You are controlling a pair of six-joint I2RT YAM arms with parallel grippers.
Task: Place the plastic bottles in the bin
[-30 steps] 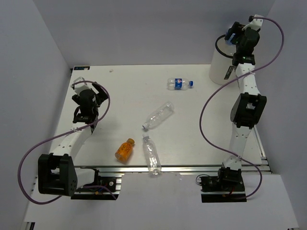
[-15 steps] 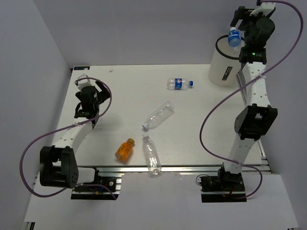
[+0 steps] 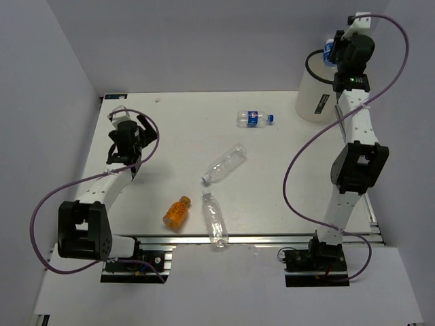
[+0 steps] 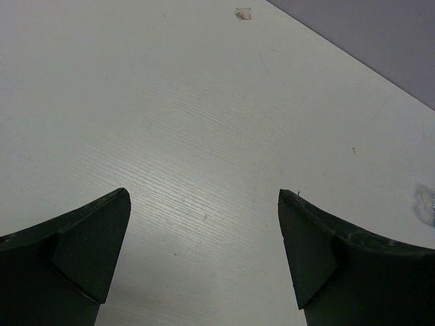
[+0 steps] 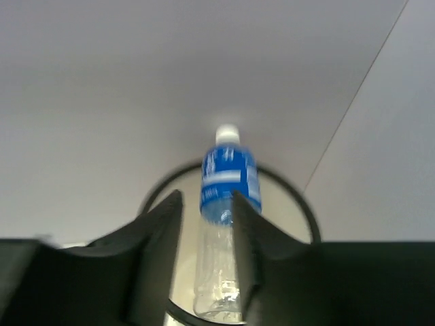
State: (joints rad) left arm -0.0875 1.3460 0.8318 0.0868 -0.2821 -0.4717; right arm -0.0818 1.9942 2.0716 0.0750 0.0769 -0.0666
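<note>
My right gripper (image 3: pixel 336 50) is up over the tall white bin (image 3: pixel 314 102) at the back right. A clear bottle with a blue label (image 3: pixel 329 51) stands in the bin's mouth. In the right wrist view this bottle (image 5: pixel 230 183) is blurred and stands above the black rim (image 5: pixel 307 207). A gap shows between it and the left finger (image 5: pixel 160 231), so the right gripper (image 5: pixel 207 197) is slightly open. A second blue-label bottle (image 3: pixel 255 119), two clear bottles (image 3: pixel 224 164) (image 3: pixel 215 219) and the orange bottle (image 3: pixel 176 211) lie on the table. My left gripper (image 3: pixel 128 122) (image 4: pixel 204 197) is open and empty over bare table.
The white table (image 3: pixel 163 136) is walled by grey panels on the left and back. A small scrap (image 4: pixel 242 13) lies on the table ahead of the left gripper. The aluminium rail (image 3: pixel 258 238) runs along the near edge.
The right gripper rose from the blue-label bottle, then came down a little over the bin; its fingers are now closing. The left gripper shifted slightly toward the table's middle.
</note>
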